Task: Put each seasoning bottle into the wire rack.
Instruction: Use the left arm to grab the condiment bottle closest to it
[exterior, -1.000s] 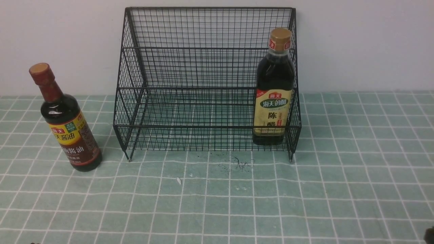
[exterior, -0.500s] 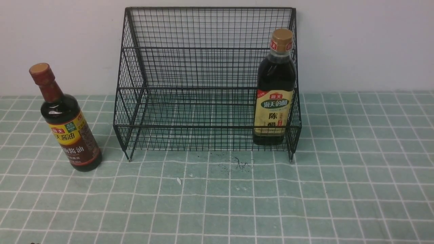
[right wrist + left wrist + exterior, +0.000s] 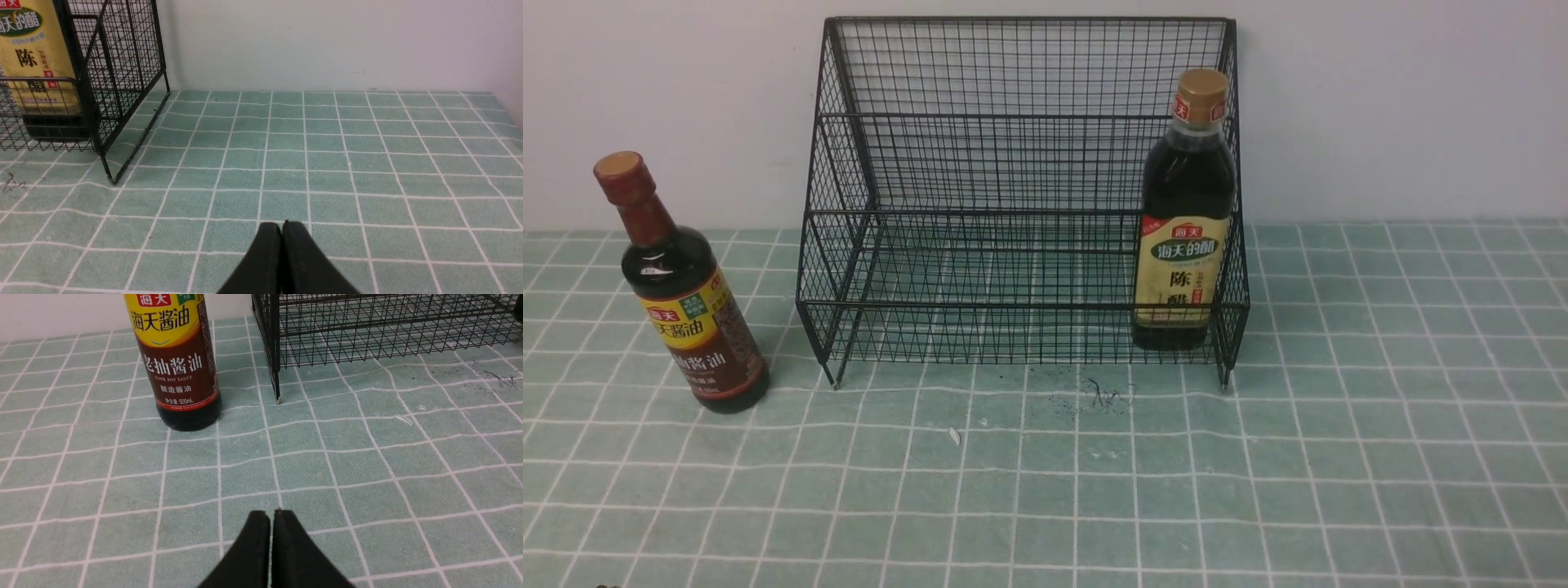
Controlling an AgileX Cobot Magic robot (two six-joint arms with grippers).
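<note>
Kitchen-style tabletop set-up.
Laid with a pale green cloth gridded in white lines, backed by a bare white wall; stocked only with a large black wire-mesh rack and two dark-liquid seasoning bottles: a slim red-brown-capped bottle labelled dark soy sauce, out on the cloth, and a wider gold-capped bottle with beige label, inside the rack.

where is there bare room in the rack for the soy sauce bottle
In the wire rack, the floor is bare from the left side wall across to the vinegar bottle. Only the right end is crowded: that bottle stands close to the right wall. The dark soy sauce bottle stands outside, to the left.
</note>
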